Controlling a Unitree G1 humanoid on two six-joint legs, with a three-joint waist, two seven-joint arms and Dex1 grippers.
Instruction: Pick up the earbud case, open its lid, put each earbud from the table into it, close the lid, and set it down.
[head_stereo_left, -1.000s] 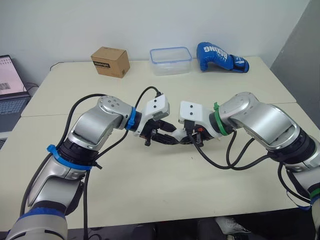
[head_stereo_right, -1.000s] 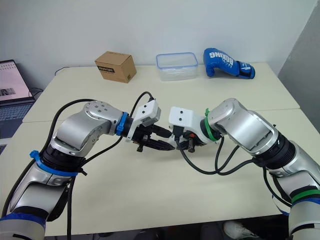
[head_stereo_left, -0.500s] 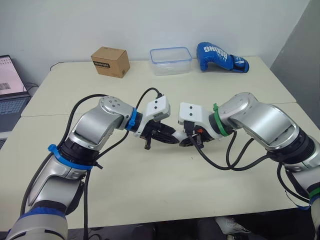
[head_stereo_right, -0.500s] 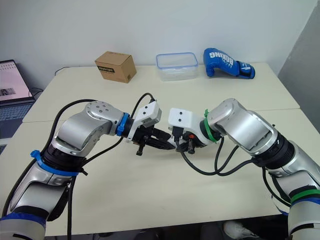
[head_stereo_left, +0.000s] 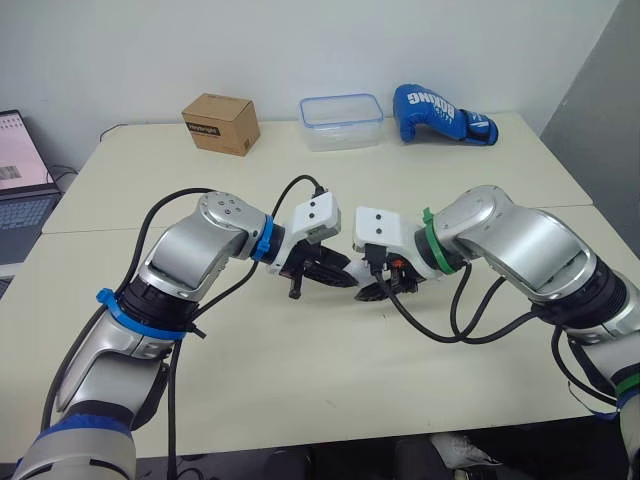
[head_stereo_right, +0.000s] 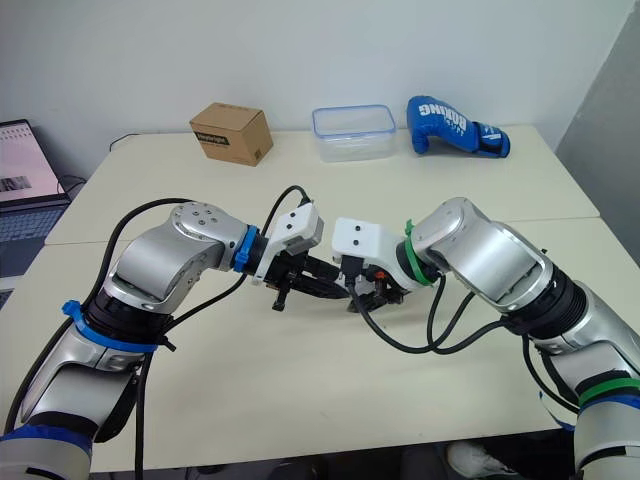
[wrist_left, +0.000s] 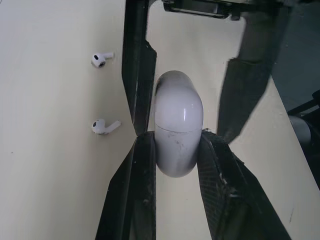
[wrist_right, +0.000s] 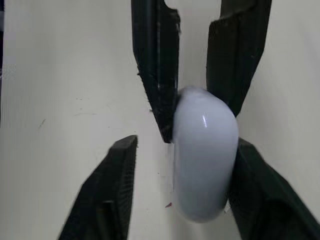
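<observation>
The white earbud case (wrist_left: 178, 125) is closed and held above the table, with my left gripper (wrist_left: 177, 137) shut on its lower half. My right gripper (wrist_right: 186, 145) faces it tip to tip and stands open around the lid end of the case (wrist_right: 205, 160). One of its fingers (wrist_right: 257, 195) rests against the case and the other finger (wrist_right: 107, 190) is apart from it. Both grippers meet over the middle of the table (head_stereo_left: 300, 370), the left gripper (head_stereo_left: 335, 272) beside the right gripper (head_stereo_left: 372, 286). Two white earbuds (wrist_left: 101, 59) (wrist_left: 104, 126) lie on the table next to the case.
A cardboard box (head_stereo_left: 221, 123), a clear container with a blue rim (head_stereo_left: 341, 121) and a blue boxing glove (head_stereo_left: 440, 114) stand along the far edge. A laptop (head_stereo_left: 20, 170) sits off the table's left side.
My right gripper has opened further, so its fingers now stand wider around the case. The left gripper has kept its hold and barely moved.
</observation>
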